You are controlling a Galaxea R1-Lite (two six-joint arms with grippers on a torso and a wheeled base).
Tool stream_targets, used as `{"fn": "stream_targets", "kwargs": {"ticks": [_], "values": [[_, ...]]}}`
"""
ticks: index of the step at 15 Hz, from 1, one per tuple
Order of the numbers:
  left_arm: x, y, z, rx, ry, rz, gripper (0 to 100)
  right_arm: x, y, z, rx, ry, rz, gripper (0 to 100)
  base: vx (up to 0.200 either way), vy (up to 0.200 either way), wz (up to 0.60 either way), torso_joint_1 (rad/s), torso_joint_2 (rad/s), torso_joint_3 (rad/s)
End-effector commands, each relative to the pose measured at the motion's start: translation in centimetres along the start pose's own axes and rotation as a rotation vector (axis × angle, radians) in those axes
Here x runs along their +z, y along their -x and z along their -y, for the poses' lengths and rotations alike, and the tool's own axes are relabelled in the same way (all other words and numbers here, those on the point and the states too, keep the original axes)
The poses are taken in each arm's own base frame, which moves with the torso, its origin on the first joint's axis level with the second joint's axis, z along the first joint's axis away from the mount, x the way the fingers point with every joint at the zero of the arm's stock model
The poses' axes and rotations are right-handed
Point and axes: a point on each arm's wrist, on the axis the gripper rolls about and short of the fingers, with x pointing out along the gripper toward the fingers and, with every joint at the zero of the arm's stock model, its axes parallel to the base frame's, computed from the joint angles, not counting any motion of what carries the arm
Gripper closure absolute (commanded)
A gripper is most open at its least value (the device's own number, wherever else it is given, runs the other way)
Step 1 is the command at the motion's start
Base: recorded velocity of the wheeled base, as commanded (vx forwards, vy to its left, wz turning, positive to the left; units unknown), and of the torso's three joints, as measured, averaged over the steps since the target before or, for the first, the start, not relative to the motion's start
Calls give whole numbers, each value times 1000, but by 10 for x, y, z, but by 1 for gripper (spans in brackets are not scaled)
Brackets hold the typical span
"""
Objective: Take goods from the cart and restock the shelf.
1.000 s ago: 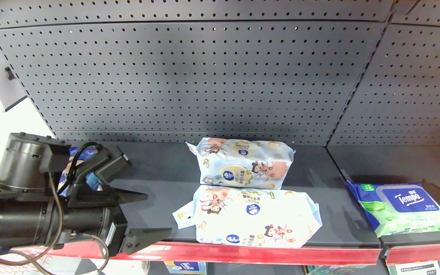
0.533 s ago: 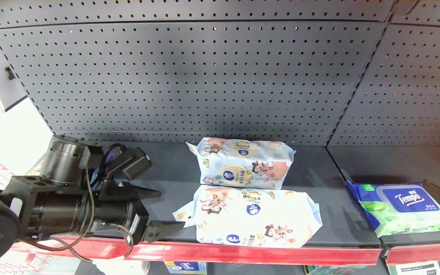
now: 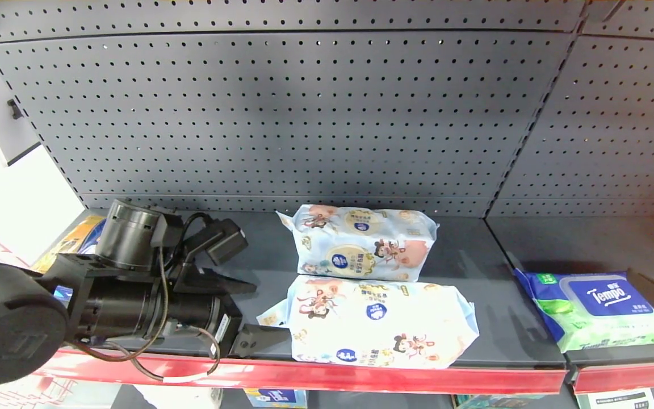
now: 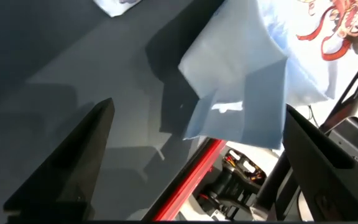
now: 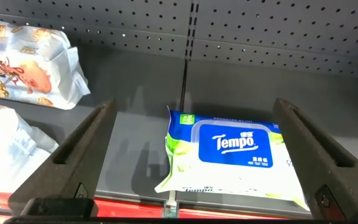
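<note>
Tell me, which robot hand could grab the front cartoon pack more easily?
Probably the left. The left hand is open, its fingertips right beside the end flap of the front cartoon pack. The right hand hangs open farther away, facing the blue-green wipes pack in the next shelf bay.

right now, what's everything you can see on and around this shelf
pale blue cartoon-printed soft packs: two, mid-shelf, one behind the other
green and blue plastic wipes pack: one, right bay, front
yellow and blue package: one, far left, partly hidden
dark grey metal shelf: one, two bays, red front strip
grey perforated back panels: two, behind shelf
left gripper: one, black, jaws open, by front pack's left end
right gripper: one, black, jaws open, facing wipes pack
</note>
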Motion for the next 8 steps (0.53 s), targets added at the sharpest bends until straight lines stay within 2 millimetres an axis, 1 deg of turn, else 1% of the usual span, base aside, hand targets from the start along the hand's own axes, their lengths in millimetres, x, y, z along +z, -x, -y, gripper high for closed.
{"fn": "stream_targets", "kwargs": {"ticks": [1, 8], "values": [[0, -2, 2, -9, -4, -3, 0, -1, -1, 0, 1, 2, -7, 0, 0, 0, 0, 0, 0, 0], [0, -3, 3, -19, -7, -5, 0, -1, -2, -1, 2, 3, -12, 0, 0, 0, 0, 0, 0, 0]]}}
